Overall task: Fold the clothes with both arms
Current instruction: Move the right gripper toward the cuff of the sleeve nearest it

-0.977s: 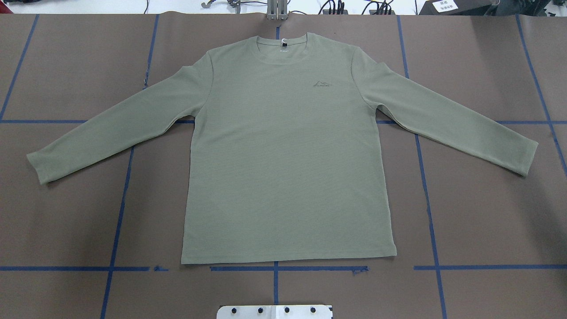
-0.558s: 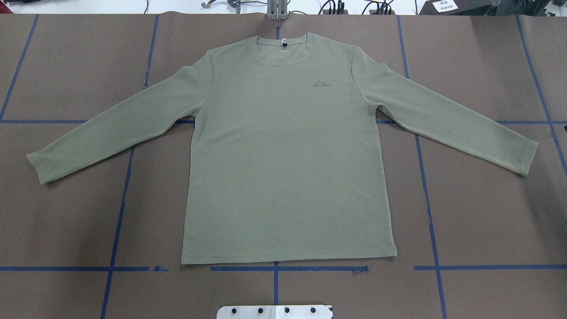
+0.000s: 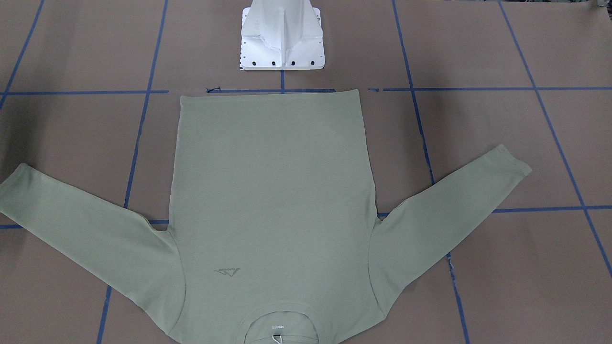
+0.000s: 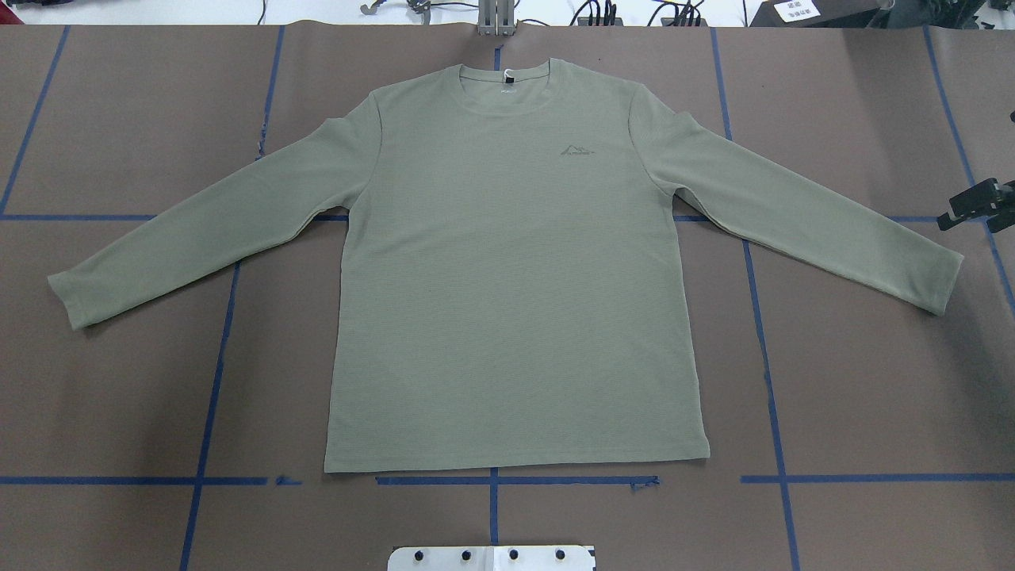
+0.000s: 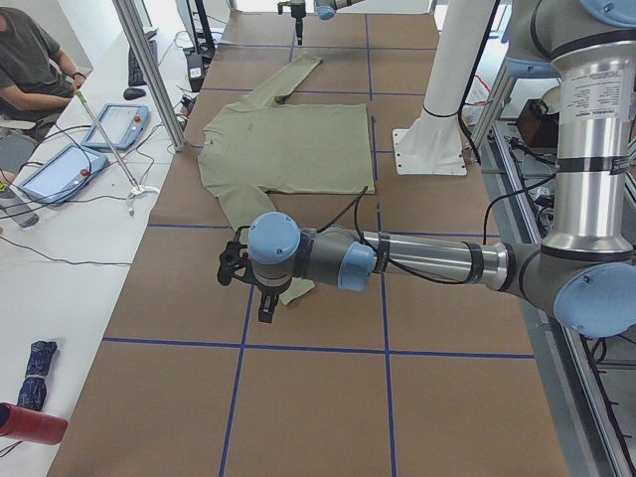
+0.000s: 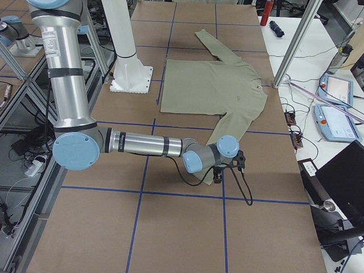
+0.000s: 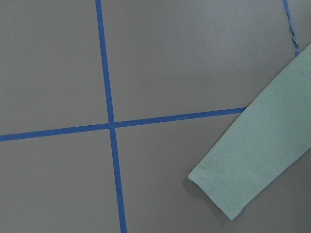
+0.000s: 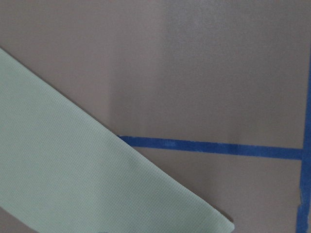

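Just beside the right claw (image 4: 969, 206) lies one cuff (image 7: 221, 191) of the flat-spread shirt (image 4: 515, 277); how wide either claw stands I cannot tell. Pinch each cuff squarely and lift evenly.

You've got left arm (image 5: 427, 260) stretched out well above the table, near level, left gripper (image 5: 264, 306) pointing down. Right arm (image 6: 145, 145) posed alike but lower, right gripper (image 6: 219, 175) down too. Jaw gap unreadable on both.
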`<state>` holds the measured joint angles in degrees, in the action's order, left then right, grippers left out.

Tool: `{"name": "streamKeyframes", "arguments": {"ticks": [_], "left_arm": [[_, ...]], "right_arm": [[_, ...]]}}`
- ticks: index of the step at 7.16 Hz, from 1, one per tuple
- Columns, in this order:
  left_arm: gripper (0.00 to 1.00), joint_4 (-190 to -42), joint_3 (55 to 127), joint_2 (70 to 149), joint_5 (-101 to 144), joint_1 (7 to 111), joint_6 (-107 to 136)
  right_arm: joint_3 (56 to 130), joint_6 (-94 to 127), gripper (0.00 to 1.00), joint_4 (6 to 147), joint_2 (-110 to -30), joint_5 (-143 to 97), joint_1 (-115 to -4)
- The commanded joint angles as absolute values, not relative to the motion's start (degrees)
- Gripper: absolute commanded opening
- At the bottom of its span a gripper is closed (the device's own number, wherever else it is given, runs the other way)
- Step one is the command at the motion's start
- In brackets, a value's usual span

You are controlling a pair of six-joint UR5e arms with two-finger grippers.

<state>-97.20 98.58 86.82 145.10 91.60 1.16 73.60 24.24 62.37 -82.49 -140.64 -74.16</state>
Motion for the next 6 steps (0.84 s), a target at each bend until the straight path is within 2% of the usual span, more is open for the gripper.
{"name": "streamKeyframes", "arguments": {"ticks": [1, 4, 6], "left_arm": [[1.00, -97.2, 98.8, 86.8, 145.1, 91.6, 1.1], [1.00, -97.2, 99.0, 86.8, 145.2, 91.6, 1.1], [1.00, -97.2, 99.0, 86.8, 145.4, 91.6, 1.1]], "right_arm": [[70.8, 31.8, 0.93, 60.0, -82.3, -139.8, -72.6], [69.5, 31.8, 0.89, 60.0, -82.6, -137.2, -70.9], [68.4, 31.8, 0.82, 60.0, -82.6, -136.9, -70.8]]}}
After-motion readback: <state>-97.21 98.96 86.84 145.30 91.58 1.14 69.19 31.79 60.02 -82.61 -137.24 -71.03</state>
